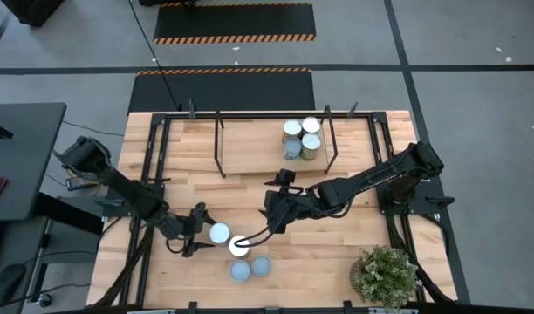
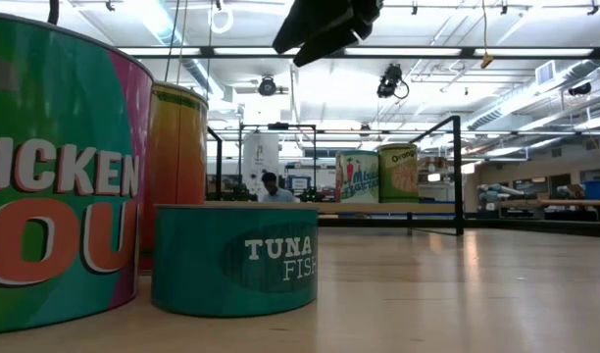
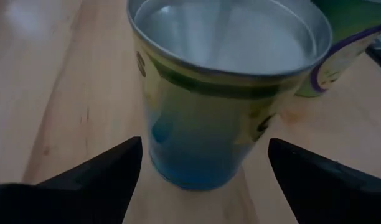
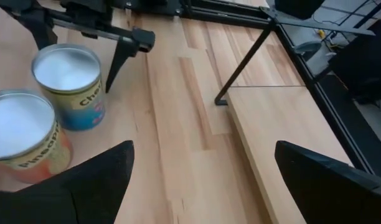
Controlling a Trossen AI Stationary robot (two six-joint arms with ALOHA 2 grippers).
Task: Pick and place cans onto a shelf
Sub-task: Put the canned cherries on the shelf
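High view: the left arm is seen reaching from the desk's (image 1: 197, 174) left edge toward the front centre, its left gripper (image 1: 202, 228) spread around a yellow-labelled can (image 1: 219, 233) without a visible clamp. The right arm is stretched from the right edge across the middle, the right gripper (image 1: 269, 215) released and empty, held behind a second can (image 1: 240, 246). Two blue-topped cans (image 1: 249, 268) are noted nearer the front edge, and four cans (image 1: 302, 139) are grouped on the shelf (image 1: 249, 144) at the back. Low view: a flat tuna can (image 2: 233, 258) and two taller cans (image 2: 60, 176) are seen standing on the desk close by, the shelved cans (image 2: 376, 176) far behind, a gripper (image 2: 325, 25) hanging overhead. Left wrist view: the yellow-and-blue can (image 3: 221, 93) is seen upright between the parted fingers (image 3: 97, 174), gaps visible on both sides. Right wrist view: the parted fingers (image 4: 84, 180) are held above bare desk, with two cans (image 4: 50, 106) and the left gripper (image 4: 91, 25) beyond, and the shelf board (image 4: 290, 130) alongside.
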